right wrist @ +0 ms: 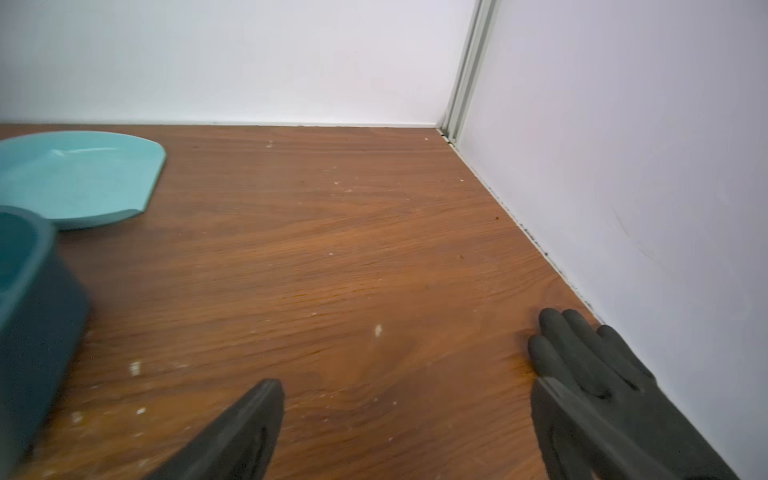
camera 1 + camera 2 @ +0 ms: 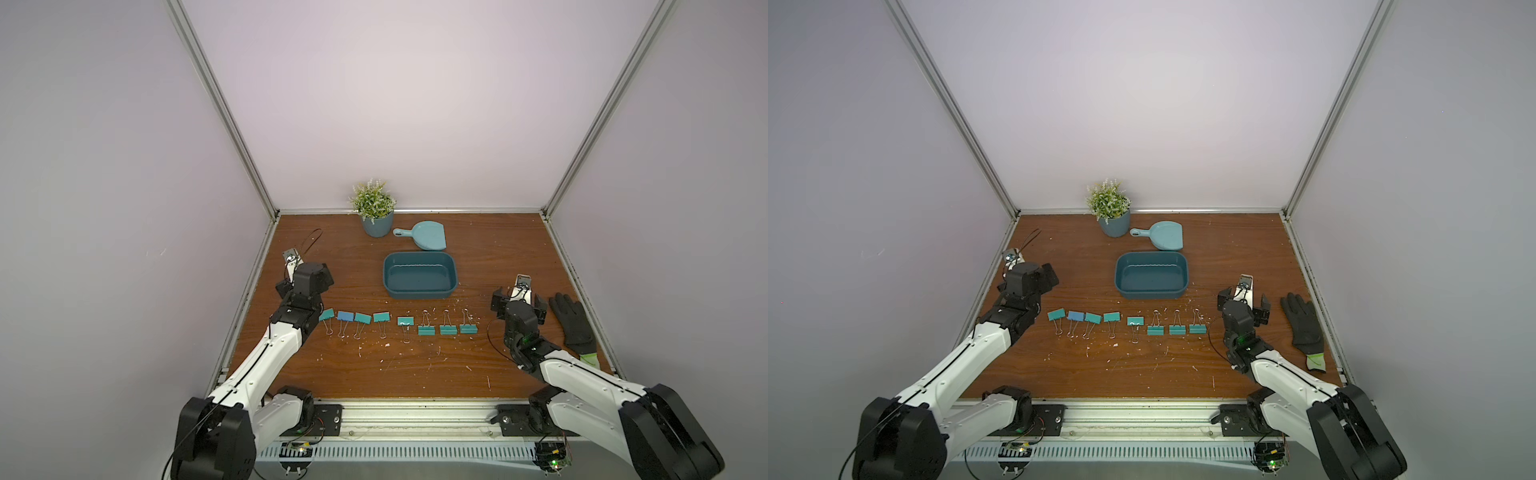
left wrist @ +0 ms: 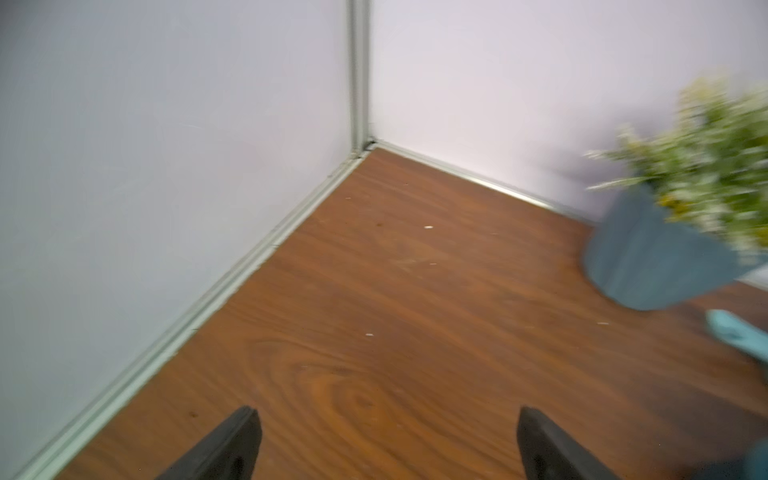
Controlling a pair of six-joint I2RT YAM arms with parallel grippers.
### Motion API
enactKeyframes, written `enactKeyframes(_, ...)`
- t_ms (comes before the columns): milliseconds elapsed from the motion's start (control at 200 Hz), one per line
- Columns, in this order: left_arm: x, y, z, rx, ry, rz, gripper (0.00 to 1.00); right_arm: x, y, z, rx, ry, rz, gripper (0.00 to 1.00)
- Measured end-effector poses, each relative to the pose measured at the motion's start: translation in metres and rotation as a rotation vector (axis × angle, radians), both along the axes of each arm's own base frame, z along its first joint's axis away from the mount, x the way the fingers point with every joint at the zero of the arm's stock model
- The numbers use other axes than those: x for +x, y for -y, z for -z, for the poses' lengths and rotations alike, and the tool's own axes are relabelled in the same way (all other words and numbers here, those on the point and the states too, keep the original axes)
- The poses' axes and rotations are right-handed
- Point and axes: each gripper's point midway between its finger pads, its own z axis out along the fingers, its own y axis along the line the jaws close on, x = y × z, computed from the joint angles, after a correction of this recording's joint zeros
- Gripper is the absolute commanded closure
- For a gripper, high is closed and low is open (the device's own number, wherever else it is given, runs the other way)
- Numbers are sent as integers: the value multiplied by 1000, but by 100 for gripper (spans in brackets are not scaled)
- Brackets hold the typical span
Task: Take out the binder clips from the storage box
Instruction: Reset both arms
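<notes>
Fingers [image 3: 232, 449] of the left gripper [image 3: 386, 432] and the right gripper [image 1: 409, 415] stand spread wide, gripping nothing, flanking the box [image 2: 419, 293] on the bench [image 2: 415, 374]; eight clips [image 2: 405, 321] lie in a row just in front of the box.

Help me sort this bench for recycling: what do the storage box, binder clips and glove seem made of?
Storage box: probably moulded plastic, smooth dark teal with rounded corners and slight sheen. Binder clips: likely painted sheet-metal bodies, thin silver wire handles. Glove: matte black, rubbery-looking coating, green cuff; fabric unclear.
</notes>
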Motion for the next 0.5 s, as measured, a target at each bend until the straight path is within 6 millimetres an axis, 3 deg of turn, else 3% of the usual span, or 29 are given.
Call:
enactKeyframes(135, -9, -18, 38, 99, 9, -47, 0, 11, 21, 5, -9, 35, 55, 1)
enactKeyframes(280, -19, -22, 73, 181, 15, -21, 0, 12, 36, 17, -3, 62, 50, 1)
enactKeyframes(500, 8, -14, 67, 220, 119, 60, 0, 32, 31, 22, 44, 119, -69, 1)
